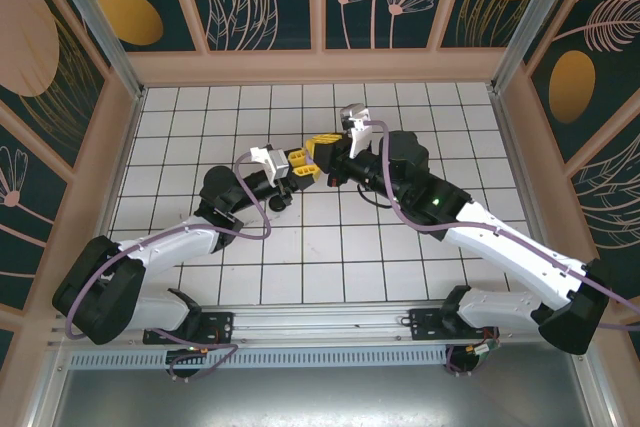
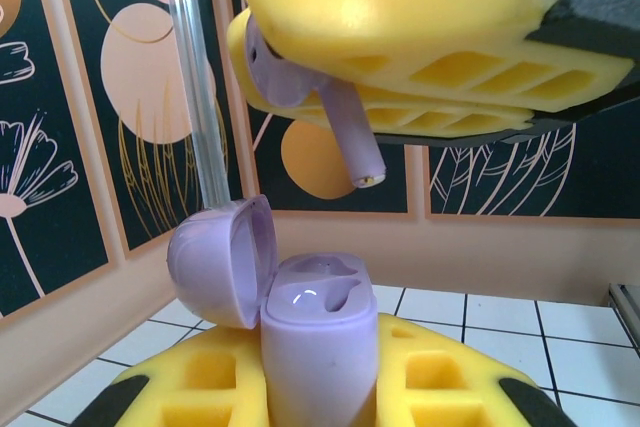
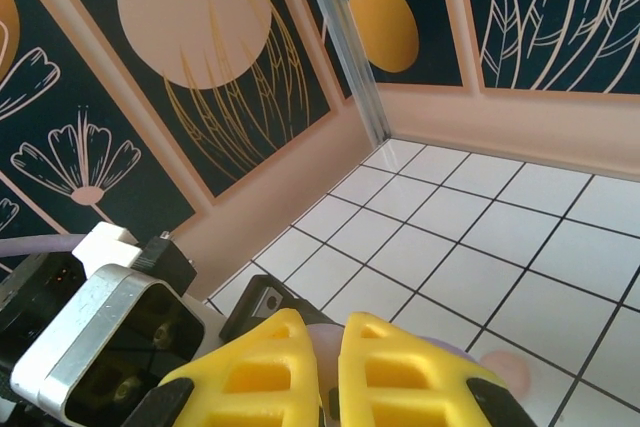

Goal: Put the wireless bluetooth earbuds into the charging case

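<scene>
Above the table (image 1: 190, 117): claws meet
Left claw (image 2: 320, 399): clamped on open lilac case (image 2: 320, 332)
Right claw (image 3: 328, 372): pinching lilac earbud (image 2: 345, 127)

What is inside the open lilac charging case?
Two earbud wells show in the lilac charging case, both seemingly empty; their bottoms are hidden. A lilac earbud hangs above it in the right claw.
</scene>
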